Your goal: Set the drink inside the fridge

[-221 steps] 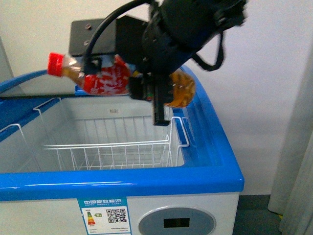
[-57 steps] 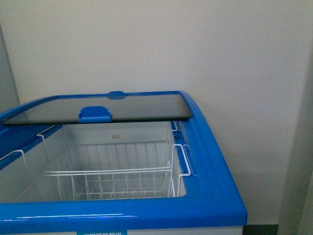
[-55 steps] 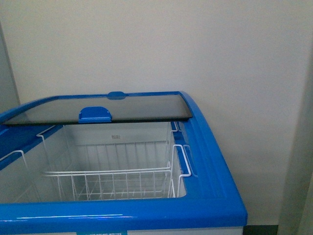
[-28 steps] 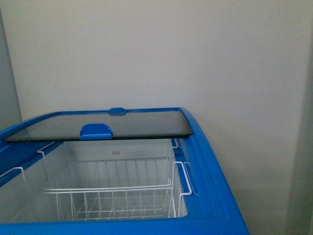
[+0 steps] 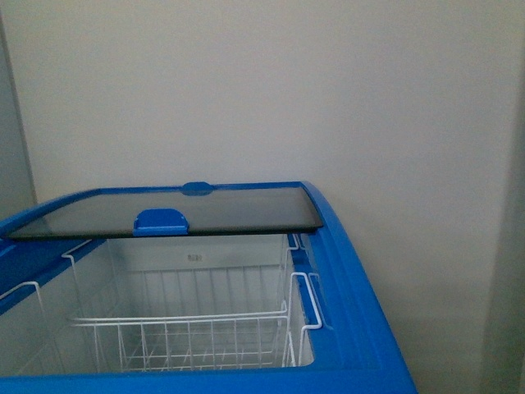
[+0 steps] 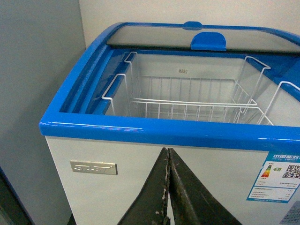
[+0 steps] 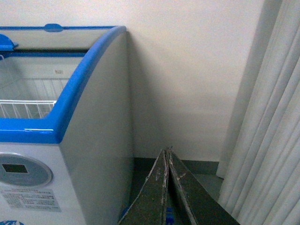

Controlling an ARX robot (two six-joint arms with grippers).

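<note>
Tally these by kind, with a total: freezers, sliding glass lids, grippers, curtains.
chest freezer: 1
sliding glass lid: 1
grippers: 2, the left gripper and the right gripper, both shut
curtain: 1
Total: 5

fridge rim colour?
Blue; the white chest freezer's glossy plastic rim shows best in the left wrist view.

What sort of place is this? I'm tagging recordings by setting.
Probably a small shop or test room: a white chest freezer with blue rim, its sliding glass lid pushed back, bare plain wall, pale curtain.
</note>
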